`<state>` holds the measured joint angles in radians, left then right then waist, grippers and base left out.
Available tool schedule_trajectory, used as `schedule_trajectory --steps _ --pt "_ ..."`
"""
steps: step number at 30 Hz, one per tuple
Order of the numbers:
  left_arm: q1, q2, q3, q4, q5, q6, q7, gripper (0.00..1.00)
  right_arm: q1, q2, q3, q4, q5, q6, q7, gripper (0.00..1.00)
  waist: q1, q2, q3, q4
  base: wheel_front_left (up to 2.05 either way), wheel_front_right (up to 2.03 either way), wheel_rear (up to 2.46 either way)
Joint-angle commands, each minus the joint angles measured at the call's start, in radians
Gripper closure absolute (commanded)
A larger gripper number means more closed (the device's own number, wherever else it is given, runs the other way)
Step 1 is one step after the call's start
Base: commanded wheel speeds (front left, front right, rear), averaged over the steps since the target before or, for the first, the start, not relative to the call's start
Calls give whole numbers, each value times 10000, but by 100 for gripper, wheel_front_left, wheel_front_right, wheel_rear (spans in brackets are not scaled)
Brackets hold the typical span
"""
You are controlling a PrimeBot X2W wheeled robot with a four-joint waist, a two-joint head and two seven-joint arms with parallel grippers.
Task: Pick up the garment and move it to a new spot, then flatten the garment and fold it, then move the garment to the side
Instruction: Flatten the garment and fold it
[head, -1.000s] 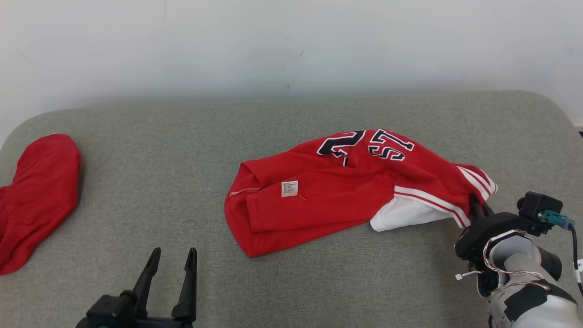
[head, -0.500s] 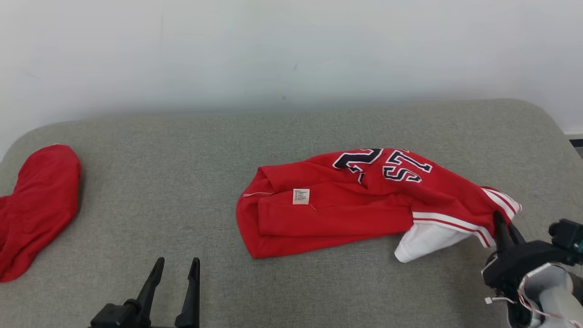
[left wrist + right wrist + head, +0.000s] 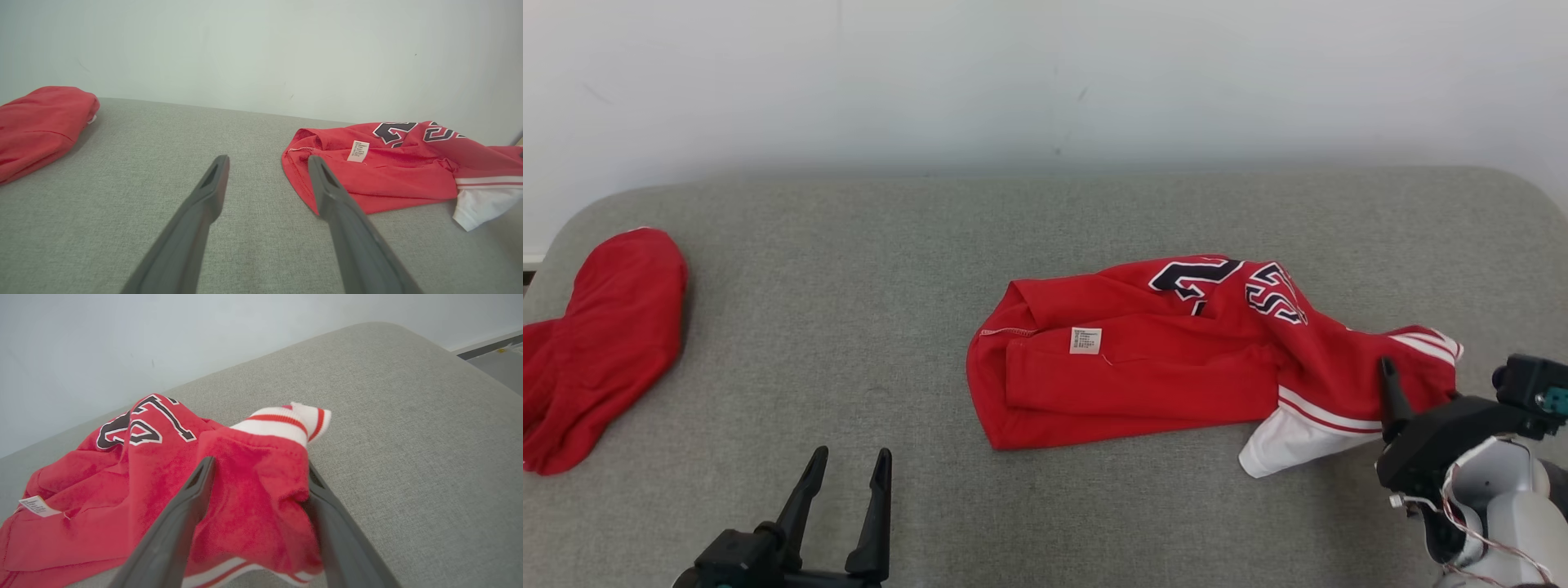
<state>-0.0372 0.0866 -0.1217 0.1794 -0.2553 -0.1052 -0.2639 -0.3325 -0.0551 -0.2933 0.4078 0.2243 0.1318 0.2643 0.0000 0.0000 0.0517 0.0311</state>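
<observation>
The red jersey [image 3: 1176, 359] lies crumpled right of centre on the grey cushion [image 3: 849, 269]. The right hand [image 3: 261, 490] has a bunched red fold near the striped cuff [image 3: 286, 422] between its fingers; it is not clamped. Gripping at an edge probably allows the cloth to be dragged to a new spot. The left hand [image 3: 845, 490] rests spread and empty, well apart. A second red garment [image 3: 596, 343] lies far left. No containers are present.

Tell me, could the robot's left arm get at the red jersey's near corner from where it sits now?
Probably yes. The left gripper sits open over bare grey cushion, and nothing lies between it and the jersey. The right gripper already has cloth between its fingers at the far end.
</observation>
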Motion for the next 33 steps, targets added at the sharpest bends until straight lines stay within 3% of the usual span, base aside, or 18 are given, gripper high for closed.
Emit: schedule_trajectory --steps 1,10,19,26,33 --pt "-108 -7 -1 22 -1 7 -9 0 -89 17 -27 77 -134 -22 -103 0 0 0 95 100 0 0 0" --pt "-158 18 165 97 14 -29 -9 0 -481 -79 -336 920 -1999 -22 -939 0 0 0 88 269 0 0 0" --pt "218 -43 475 -8 -1 39 -9 0 753 -62 -1117 -577 -3362 -22 -1696 0 0 0 -307 -182 0 0 0" --pt "497 -86 602 -103 57 55 -9 0 2220 2 313 -2311 -3137 -22 -2858 0 0 0 -514 -652 0 0 0" --pt "662 -140 670 -109 68 47 -9 0 3138 22 1726 -2854 -2920 -22 -3884 0 0 0 -659 -851 0 0 0"
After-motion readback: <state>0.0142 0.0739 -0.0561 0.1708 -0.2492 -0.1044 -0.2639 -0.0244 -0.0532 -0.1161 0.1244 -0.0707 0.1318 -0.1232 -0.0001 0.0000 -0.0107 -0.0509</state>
